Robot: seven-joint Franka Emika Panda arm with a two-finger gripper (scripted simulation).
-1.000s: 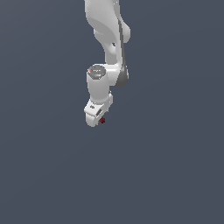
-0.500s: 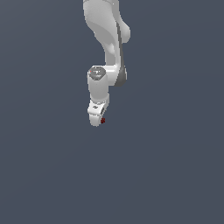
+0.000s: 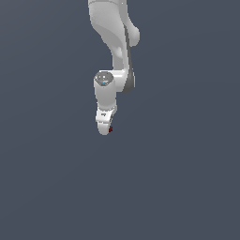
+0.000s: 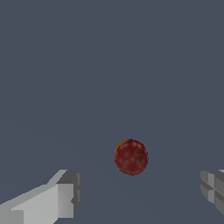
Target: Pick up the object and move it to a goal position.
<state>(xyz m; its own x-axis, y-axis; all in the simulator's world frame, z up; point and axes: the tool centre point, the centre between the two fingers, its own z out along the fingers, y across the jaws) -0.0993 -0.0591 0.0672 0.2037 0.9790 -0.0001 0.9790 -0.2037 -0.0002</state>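
Fruit-like dark red speckled round object (image 4: 131, 157) lies on the plain grey floor between the white gripper (image 4: 140, 197)'s 2 fingers (image 4: 61, 197), jaws wide apart and empty. Probably light, rigid and prone to rolling; pinch across its widest middle.

In the exterior view the red thing (image 3: 110, 129) was just a dark speck poking out beside the tip of the gripper (image 3: 105, 128), way too small to make out its shape, and most of it sat behind the white body. The fingers were also too small there to tell apart, so how wide they stood couldn't be read from that shot. The arm (image 3: 115, 42) ran off the top edge. In the wrist view both fingers (image 4: 48, 201) were cut off by the frame, one barely showing at the edge.
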